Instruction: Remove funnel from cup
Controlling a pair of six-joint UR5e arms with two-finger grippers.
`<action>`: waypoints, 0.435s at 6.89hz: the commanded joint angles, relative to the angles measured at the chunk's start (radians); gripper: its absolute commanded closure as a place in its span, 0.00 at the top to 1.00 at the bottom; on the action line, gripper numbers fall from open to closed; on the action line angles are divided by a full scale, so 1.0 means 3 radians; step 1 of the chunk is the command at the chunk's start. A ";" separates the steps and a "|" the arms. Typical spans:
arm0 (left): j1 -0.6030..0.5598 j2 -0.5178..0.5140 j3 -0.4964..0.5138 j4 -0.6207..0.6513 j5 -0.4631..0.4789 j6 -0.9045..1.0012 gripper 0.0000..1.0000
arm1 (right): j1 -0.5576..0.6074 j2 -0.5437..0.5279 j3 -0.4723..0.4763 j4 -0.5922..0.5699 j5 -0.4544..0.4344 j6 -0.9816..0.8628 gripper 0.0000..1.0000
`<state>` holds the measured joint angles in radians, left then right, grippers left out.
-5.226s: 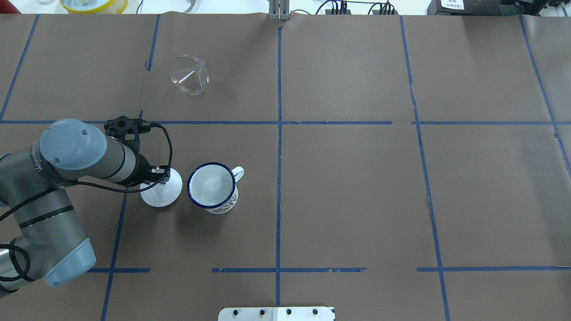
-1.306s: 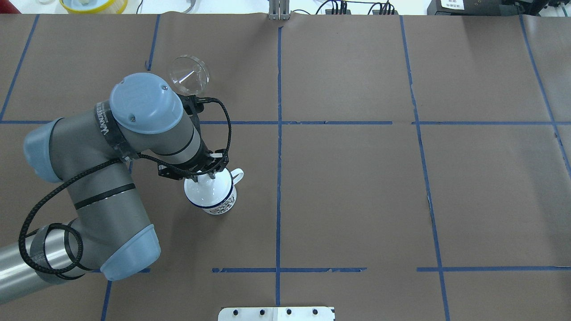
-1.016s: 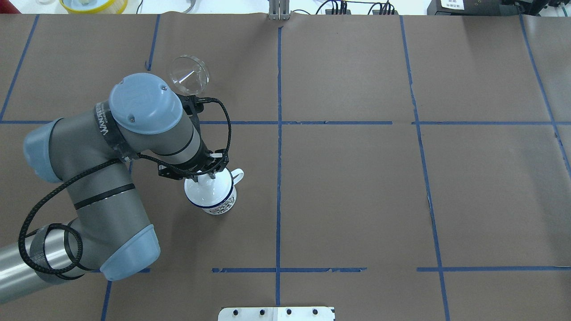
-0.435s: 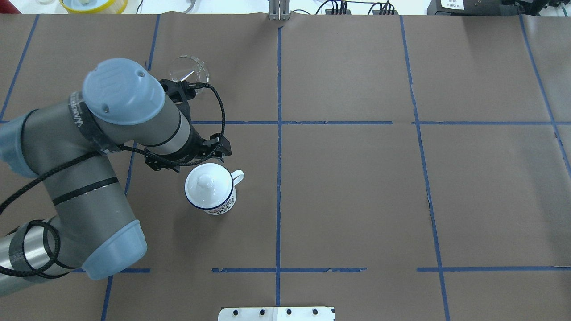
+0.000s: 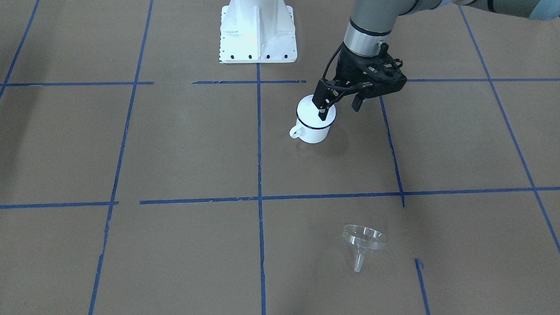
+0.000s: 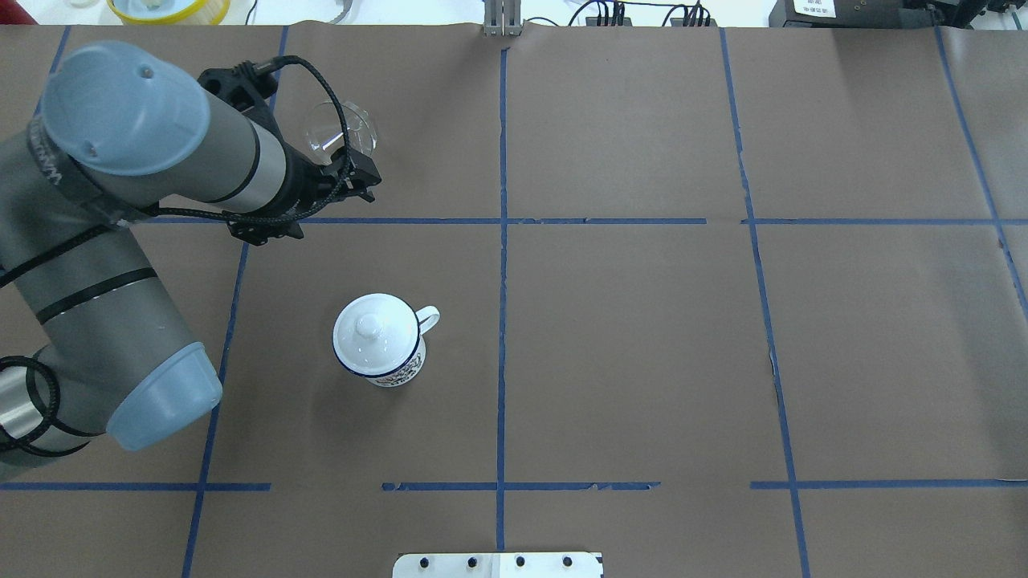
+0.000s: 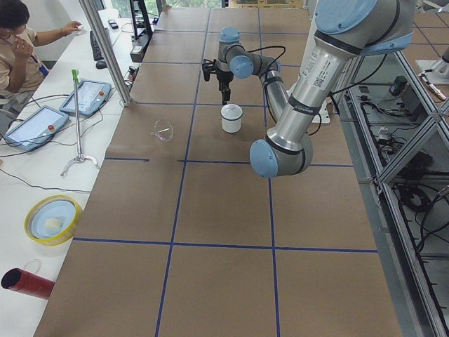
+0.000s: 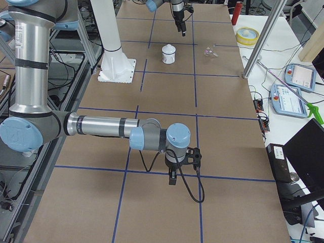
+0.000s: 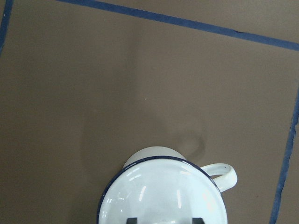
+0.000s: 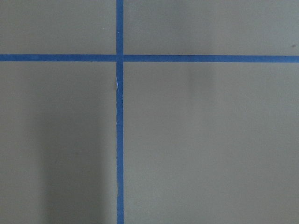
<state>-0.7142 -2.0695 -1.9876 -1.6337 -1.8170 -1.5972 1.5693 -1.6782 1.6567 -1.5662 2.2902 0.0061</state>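
Jaws spread wide and empty, the left gripper (image 5: pixel 339 110) is hovering above the cup (image 5: pixel 313 124), on its far side. The cup is wearing a white knobbed lid (image 6: pixel 371 329). The funnel (image 5: pixel 362 243) is not sitting in the cup. It is lying tilted on the brown paper of the desk (image 6: pixel 642 337), well apart from the cup in the left half, out toward the far edge, with its spout seemingly pointing that way. Only bare paper is lying between jaws and funnel, and there is room on every side. The right gripper (image 8: pixel 172 177) is hanging over the right end, much farther off, and its jaws are parted wide. The removal is looking done already.
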 commanded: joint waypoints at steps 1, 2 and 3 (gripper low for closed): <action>-0.0149 0.0367 0.0101 -0.0700 0.0060 0.0445 1.00 | 0.0000 0.0000 0.0000 0.0000 0.0000 0.0000 1.00; -0.0393 0.0581 0.0096 -0.0701 -0.0280 0.0977 1.00 | 0.0000 0.0000 0.0000 0.0000 0.0000 0.0000 1.00; -0.0760 0.0882 0.0085 -0.0701 -0.0603 0.1869 1.00 | 0.0000 0.0000 0.0000 0.0000 0.0000 0.0000 1.00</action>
<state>-0.8376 -1.8958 -1.9606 -1.8356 -1.8965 -1.2929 1.5693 -1.6782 1.6567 -1.5662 2.2902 0.0062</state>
